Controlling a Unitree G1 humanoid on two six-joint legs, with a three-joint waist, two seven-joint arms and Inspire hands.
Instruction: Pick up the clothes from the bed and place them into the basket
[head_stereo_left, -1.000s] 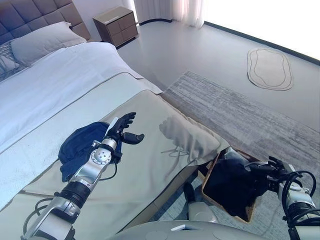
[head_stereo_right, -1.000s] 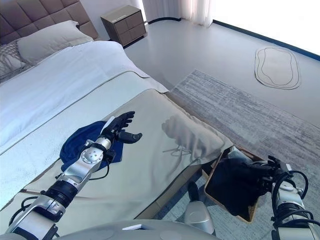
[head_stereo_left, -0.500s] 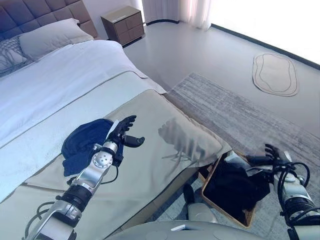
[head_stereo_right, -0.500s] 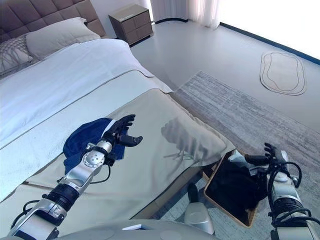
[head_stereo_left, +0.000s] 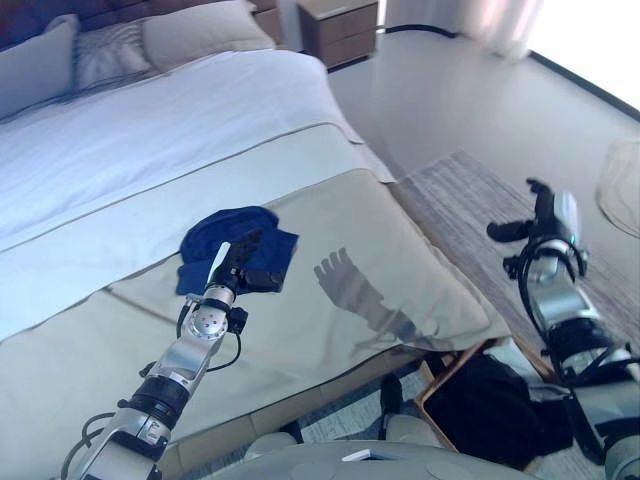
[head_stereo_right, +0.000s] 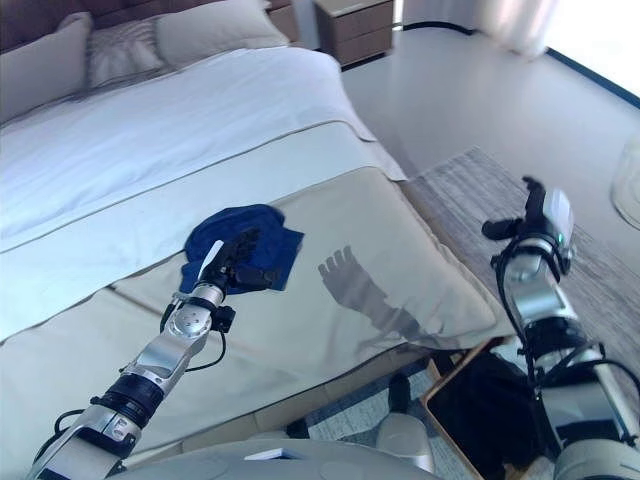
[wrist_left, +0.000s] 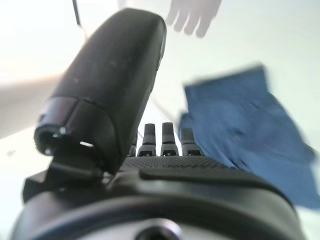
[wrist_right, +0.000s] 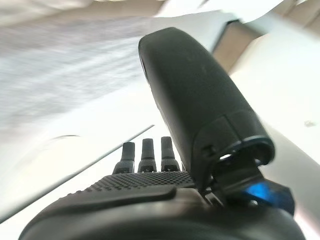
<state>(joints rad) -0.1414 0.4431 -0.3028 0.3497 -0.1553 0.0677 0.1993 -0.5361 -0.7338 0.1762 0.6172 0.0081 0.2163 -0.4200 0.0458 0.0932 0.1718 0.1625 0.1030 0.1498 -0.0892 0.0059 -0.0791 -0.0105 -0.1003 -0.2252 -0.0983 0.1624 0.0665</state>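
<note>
Left eye view: a blue garment (head_stereo_left: 236, 242) lies crumpled on the beige bed cover (head_stereo_left: 400, 290), near the middle of the bed (head_stereo_left: 200, 120). The left hand (head_stereo_left: 246, 262) is over the garment's near edge, fingers straight and spread — nothing gripped. Its wrist view shows the same blue cloth just past the fingertips (wrist_left: 165, 135).

The right hand (head_stereo_left: 540, 212) is raised off the bed's side, above the grey rug (head_stereo_left: 470, 190), fingers extended and empty — well apart from the garment. Below it, by the bed's corner, the basket (head_stereo_left: 440, 385) sits on the floor with dark clothes (head_stereo_left: 490, 400) inside. Pillows (head_stereo_left: 190, 30) and a nightstand (head_stereo_left: 340, 18) lie at the far end.
</note>
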